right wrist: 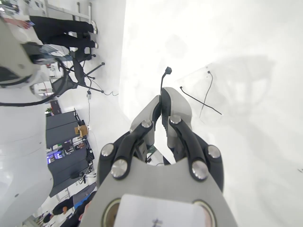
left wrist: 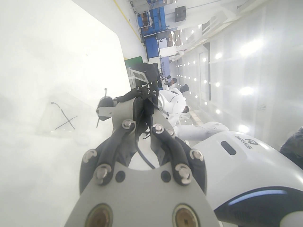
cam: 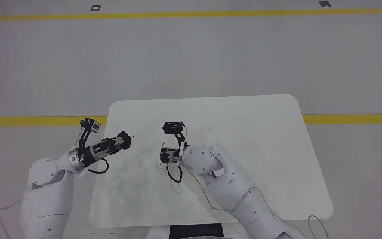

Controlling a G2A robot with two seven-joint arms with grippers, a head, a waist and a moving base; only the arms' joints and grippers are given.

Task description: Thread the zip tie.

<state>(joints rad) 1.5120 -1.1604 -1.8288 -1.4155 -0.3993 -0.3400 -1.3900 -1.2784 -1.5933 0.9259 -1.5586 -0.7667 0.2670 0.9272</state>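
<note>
Thin black plastic zip tie [right wrist: 162, 80]; smooth matt white table [cam: 250, 125]; right hand [right wrist: 162, 95] grey matt shells, shiny metal pins

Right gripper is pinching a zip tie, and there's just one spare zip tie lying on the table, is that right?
Not quite. The right gripper is shut on a zip tie, but two spare zip ties, not one, lie crossed on the table. The right wrist view shows it.

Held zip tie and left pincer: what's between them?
Nothing: the top view shows a bare gap between the left pincer and the zip tie in the right pincer.
</note>
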